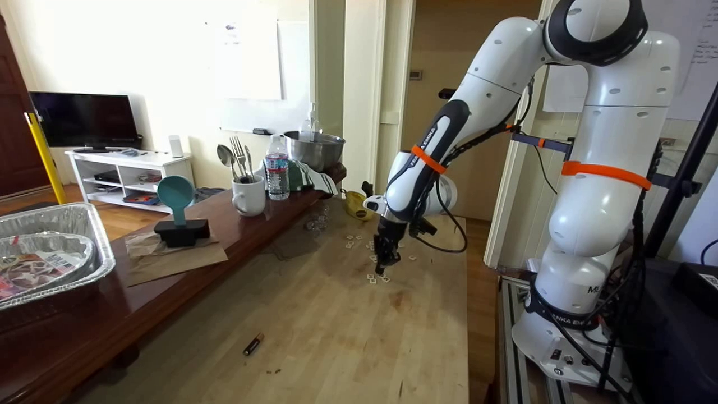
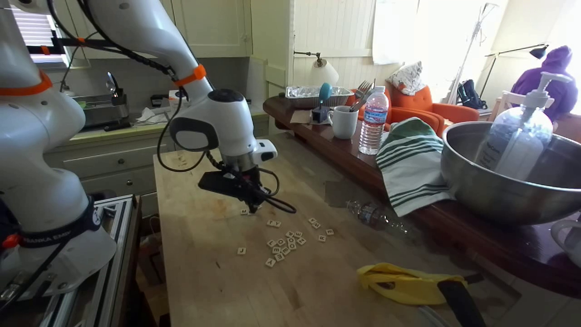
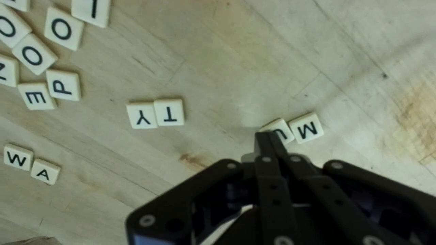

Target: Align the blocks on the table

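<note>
Jaws together, the end effector [image 3: 268, 135] sits over the U [image 3: 280, 125], seemingly to nudge rather than pinch it, squaring it with the M [image 3: 306, 128] just beside; contact is hard to judge. The blocks [image 2: 276, 250] lie on the surface [image 2: 218, 286]. An exterior view shows the J [image 2: 241, 250], absent from the wrist view.

In my wrist view I'm seeing the M tile [image 3: 307, 128] lying just right of a half-hidden tile [image 3: 286, 131], my tool [image 3: 268, 134] covering the latter's corner; the touching Y tile [image 3: 142, 115] and T tile [image 3: 169, 112] are lying further left. In an exterior view, the J tile [image 2: 241, 250] is resting on the desk [image 2: 218, 290], left of the tile cluster [image 2: 281, 242].
</note>
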You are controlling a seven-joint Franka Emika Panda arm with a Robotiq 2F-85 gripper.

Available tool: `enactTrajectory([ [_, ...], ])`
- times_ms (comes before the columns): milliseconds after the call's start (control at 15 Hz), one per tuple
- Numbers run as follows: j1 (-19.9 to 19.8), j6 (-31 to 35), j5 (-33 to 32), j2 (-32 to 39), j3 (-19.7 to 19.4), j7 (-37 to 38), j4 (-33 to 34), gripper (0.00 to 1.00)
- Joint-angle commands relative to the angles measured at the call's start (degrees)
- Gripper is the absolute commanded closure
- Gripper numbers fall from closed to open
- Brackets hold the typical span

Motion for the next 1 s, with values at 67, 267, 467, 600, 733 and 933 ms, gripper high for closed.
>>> enactTrajectory([
  [67, 0.2, 3.1, 0.5, 1.3, 0.3, -0.8, 0.0, 1.0],
  [267, 0.1, 4.4, 0.3, 1.9, 0.3, -0.9, 0.0, 1.0],
  [467, 0.1, 5.8, -0.3, 2.9, 0.2, -1.1, 0.0, 1.0],
  [600, 0.2, 6.3, -1.4, 3.6, -0.2, -0.7, 0.0, 1.0],
  [733, 0.4, 5.9, -3.0, 4.1, -0.9, -0.1, 0.0, 1.0],
  [933, 1.2, 4.5, -8.6, 3.9, -3.3, 2.5, 0.0, 1.0],
])
